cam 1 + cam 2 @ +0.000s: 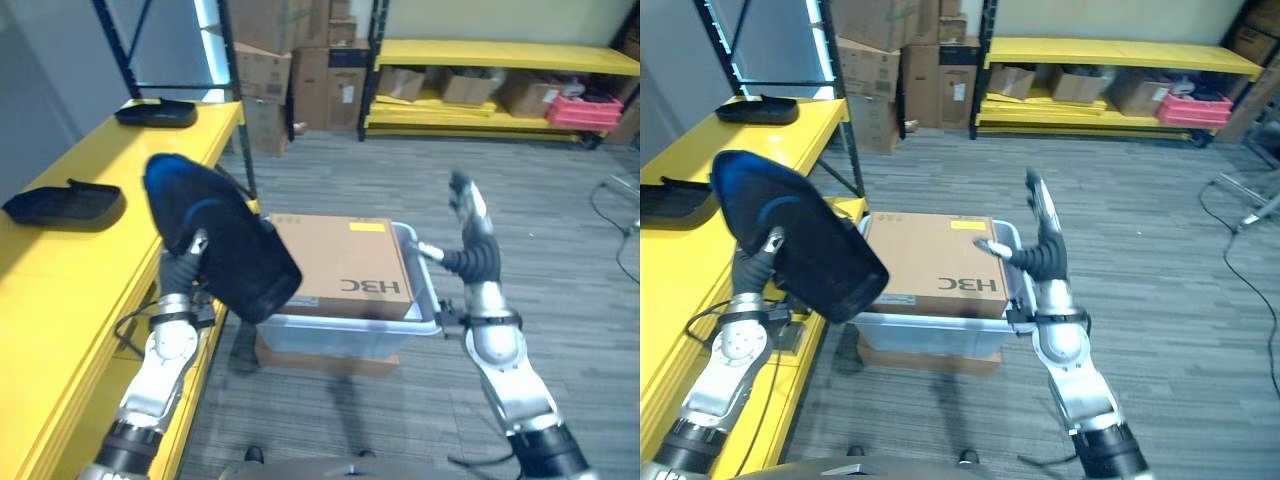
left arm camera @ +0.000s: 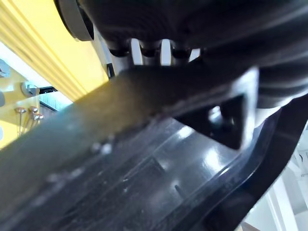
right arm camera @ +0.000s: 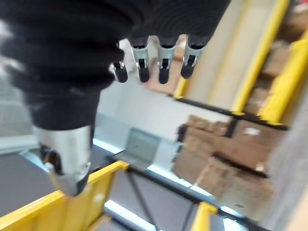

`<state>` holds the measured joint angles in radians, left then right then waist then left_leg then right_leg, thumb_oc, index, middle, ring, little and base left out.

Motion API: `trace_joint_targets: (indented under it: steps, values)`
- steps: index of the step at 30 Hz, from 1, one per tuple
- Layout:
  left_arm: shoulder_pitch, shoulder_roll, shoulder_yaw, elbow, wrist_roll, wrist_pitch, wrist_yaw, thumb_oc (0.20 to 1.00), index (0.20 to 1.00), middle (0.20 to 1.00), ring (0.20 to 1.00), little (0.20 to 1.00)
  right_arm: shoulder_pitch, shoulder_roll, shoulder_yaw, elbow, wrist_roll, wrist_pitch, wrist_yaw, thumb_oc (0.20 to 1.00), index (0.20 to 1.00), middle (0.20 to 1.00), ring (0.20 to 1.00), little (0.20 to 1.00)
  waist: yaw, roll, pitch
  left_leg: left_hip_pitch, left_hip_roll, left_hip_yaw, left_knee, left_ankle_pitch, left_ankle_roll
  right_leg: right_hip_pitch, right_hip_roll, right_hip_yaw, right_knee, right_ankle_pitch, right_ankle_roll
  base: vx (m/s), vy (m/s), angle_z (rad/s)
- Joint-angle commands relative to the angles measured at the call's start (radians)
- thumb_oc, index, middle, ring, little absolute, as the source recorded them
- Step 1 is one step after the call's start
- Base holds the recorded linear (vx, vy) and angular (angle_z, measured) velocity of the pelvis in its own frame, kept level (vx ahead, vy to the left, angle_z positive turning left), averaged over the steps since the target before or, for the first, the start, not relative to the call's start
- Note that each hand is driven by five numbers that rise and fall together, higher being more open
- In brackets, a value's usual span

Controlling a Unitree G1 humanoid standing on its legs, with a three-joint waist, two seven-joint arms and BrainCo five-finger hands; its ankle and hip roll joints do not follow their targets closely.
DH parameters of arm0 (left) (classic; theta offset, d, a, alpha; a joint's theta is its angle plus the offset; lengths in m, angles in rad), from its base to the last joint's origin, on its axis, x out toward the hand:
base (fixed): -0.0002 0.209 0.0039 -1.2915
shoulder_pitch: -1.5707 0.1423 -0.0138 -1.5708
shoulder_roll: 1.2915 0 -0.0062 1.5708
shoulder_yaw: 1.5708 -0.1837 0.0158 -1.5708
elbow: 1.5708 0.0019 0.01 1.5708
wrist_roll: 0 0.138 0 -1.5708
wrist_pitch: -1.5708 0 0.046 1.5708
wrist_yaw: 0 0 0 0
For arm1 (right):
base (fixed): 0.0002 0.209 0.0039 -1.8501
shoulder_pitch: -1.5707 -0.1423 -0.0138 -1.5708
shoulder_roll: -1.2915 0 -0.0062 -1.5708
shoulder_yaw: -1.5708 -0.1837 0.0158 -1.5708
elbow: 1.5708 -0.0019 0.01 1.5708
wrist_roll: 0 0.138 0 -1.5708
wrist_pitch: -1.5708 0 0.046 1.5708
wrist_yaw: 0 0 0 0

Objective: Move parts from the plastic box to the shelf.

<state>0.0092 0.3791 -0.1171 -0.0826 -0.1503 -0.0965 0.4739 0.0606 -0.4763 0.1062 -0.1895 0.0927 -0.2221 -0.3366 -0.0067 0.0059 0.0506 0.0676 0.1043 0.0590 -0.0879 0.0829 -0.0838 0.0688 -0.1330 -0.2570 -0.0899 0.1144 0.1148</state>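
Black moulded plastic part [image 1: 225,245] is raised in the left hand [image 1: 190,262], fingers curled on it, beside the yellow shelf [image 1: 70,270]; the left wrist view shows its ribbed underside. Right hand [image 1: 470,225] lifted, fingers straight, holding nothing, above the pale plastic box [image 1: 345,335] under a brown cardboard carton [image 1: 340,265].

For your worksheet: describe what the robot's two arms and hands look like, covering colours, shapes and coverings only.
Both arms are silver-grey, built of rounded, jointed segments with darker bands near the base. The right hand has silver fingers with dark tips and a dark ribbed cover over its back and wrist. The left hand shows silver fingers above the same dark ribbed wrist cover.
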Motion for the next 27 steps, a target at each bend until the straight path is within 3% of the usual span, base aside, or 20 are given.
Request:
trace_joint_targets:
  steps: [1,3,7,8,10,12,13,14,16,20,21,22,23,24,27]
  values:
    - [-0.125,0.084,0.046,-0.077,0.039,-0.113,0.008,0.2,0.2,0.2,0.2,0.2,-0.021,0.018,0.048,0.122,0.176,0.005,0.077,1.0,1.0,1.0,1.0,1.0,-0.008,-0.027,0.006,0.036,0.031,-0.016,0.001,-0.105,-0.018,0.073,-0.022,-0.046,0.013,-0.154,0.032,-0.01,-0.066,-0.06]
    - [-0.132,0.1,0.068,-0.121,0.005,-0.158,-0.018,0.2,0.2,0.2,0.2,0.2,-0.002,0.001,0.073,0.269,0.129,0.043,0.132,1.0,1.0,1.0,1.0,1.0,-0.002,-0.028,0.012,0.038,0.036,-0.02,0.002,-0.101,-0.023,0.073,-0.02,-0.047,0.019,-0.159,0.028,0.0,-0.093,-0.07]
    - [-0.135,0.083,0.088,-0.184,-0.15,-0.231,-0.09,0.2,0.2,0.2,0.2,0.2,-0.022,-0.014,0.122,0.488,-0.028,0.093,0.143,1.0,1.0,1.0,1.0,1.0,0.015,-0.027,0.022,0.035,0.041,-0.031,0.017,-0.094,-0.03,0.076,-0.015,-0.052,0.026,-0.171,0.019,0.0,-0.129,-0.01]
    - [-0.13,0.059,0.118,-0.254,-0.241,-0.278,-0.137,0.2,0.2,0.2,0.2,0.2,-0.047,0.024,0.156,0.737,-0.118,0.123,0.131,1.0,1.0,1.0,1.0,1.0,0.053,-0.018,0.051,0.001,0.046,-0.065,0.074,-0.092,-0.039,0.089,-0.005,-0.07,0.026,-0.19,0.001,-0.02,-0.155,0.07]
    - [-0.126,0.051,0.129,-0.269,-0.257,-0.28,-0.143,0.2,0.2,0.2,0.2,0.2,-0.056,0.041,0.161,0.81,-0.119,0.128,0.131,1.0,1.0,1.0,1.0,1.0,0.061,-0.015,0.062,-0.016,0.046,-0.082,0.095,-0.088,-0.042,0.091,-0.001,-0.08,0.024,-0.194,-0.004,-0.03,-0.145,0.08]
    - [-0.117,0.043,0.158,-0.299,-0.261,-0.293,-0.153,0.2,0.2,0.2,0.2,0.2,-0.083,0.083,0.175,0.968,-0.123,0.133,0.126,1.0,1.0,1.0,1.0,1.0,0.107,-0.001,0.097,-0.072,0.055,-0.139,0.125,-0.006,-0.082,0.101,0.015,-0.119,0.012,-0.205,-0.018,-0.09,-0.156,0.45]
    - [-0.118,0.037,0.173,-0.308,-0.264,-0.302,-0.165,0.2,0.2,0.2,0.2,0.2,-0.105,0.106,0.178,1.097,-0.144,0.142,0.122,1.0,1.0,1.0,1.0,1.0,0.147,0.004,0.11,-0.135,0.064,-0.173,0.109,0.067,-0.112,0.095,0.008,-0.177,0.008,-0.211,-0.022,-0.11,-0.113,0.79]
    - [-0.12,0.037,0.173,-0.308,-0.264,-0.301,-0.165,0.2,0.2,0.2,0.2,0.2,-0.108,0.107,0.177,1.1,-0.144,0.14,0.121,1.0,1.0,1.0,1.0,1.0,0.142,0.003,0.108,-0.142,0.062,-0.178,0.107,0.073,-0.111,0.091,0.008,-0.183,0.007,-0.208,-0.021,-0.12,-0.133,0.98]
    - [-0.109,0.033,0.187,-0.321,-0.274,-0.302,-0.183,0.2,0.2,0.2,0.2,0.2,-0.104,0.122,0.188,1.178,-0.186,0.153,0.135,1.0,1.0,1.0,1.0,1.0,0.175,0.004,0.117,-0.193,0.071,-0.147,0.081,0.106,-0.112,0.084,0.005,-0.261,0.009,-0.222,-0.028,-0.11,-0.188,1.17]
    - [-0.059,0.049,0.192,-0.341,-0.254,-0.29,-0.247,0.2,0.2,0.2,0.2,0.2,-0.074,0.138,0.151,1.341,-0.207,0.167,0.161,1.0,1.0,1.0,1.0,1.0,0.19,0.009,0.105,-0.205,0.066,0.062,0.099,0.048,-0.08,0.112,0.003,-0.408,0.011,-0.245,-0.042,-0.1,-0.179,1.82]
    - [-0.037,0.075,0.206,-0.363,-0.238,-0.285,-0.268,0.2,0.2,0.2,0.2,0.2,-0.068,0.143,0.115,1.406,-0.2,0.184,0.162,1.0,1.0,1.0,1.0,1.0,0.199,0.01,0.101,-0.189,0.036,0.137,0.173,-0.021,-0.051,0.105,-0.009,-0.466,0.028,-0.241,-0.056,-0.15,-0.04,1.43]
    - [-0.034,0.076,0.207,-0.367,-0.238,-0.283,-0.269,0.2,0.2,0.2,0.2,0.2,-0.07,0.145,0.114,1.41,-0.2,0.182,0.162,1.0,1.0,1.0,1.0,1.0,0.198,0.009,0.101,-0.194,0.035,0.135,0.185,-0.031,-0.049,0.106,-0.012,-0.468,0.03,-0.243,-0.054,-0.16,-0.034,1.93]
    - [-0.022,0.097,0.225,-0.389,-0.22,-0.278,-0.282,0.2,0.2,0.2,0.2,0.2,-0.064,0.157,0.081,1.451,-0.182,0.192,0.161,1.0,1.0,1.0,1.0,1.0,0.208,0.006,0.09,-0.163,-0.009,0.153,0.261,-0.108,-0.03,0.098,-0.028,-0.517,0.046,-0.241,-0.073,-0.06,-0.002,1.73]
    - [-0.02,0.099,0.224,-0.392,-0.22,-0.276,-0.282,0.2,0.2,0.2,0.2,0.2,-0.065,0.159,0.08,1.453,-0.182,0.191,0.161,1.0,1.0,1.0,1.0,1.0,0.205,0.005,0.091,-0.167,-0.009,0.148,0.272,-0.117,-0.028,0.1,-0.03,-0.522,0.049,-0.244,-0.072,-0.09,-0.004,1.44]
    - [-0.008,0.125,0.244,-0.417,-0.203,-0.277,-0.282,0.2,0.2,0.2,0.2,0.2,-0.071,0.185,0.052,1.454,-0.153,0.19,0.166,1.0,1.0,1.0,1.0,1.0,0.201,0.0,0.075,-0.125,-0.043,0.156,0.345,-0.199,-0.021,0.102,-0.056,-0.62,0.068,-0.232,-0.08,-0.09,0.062,1.3]
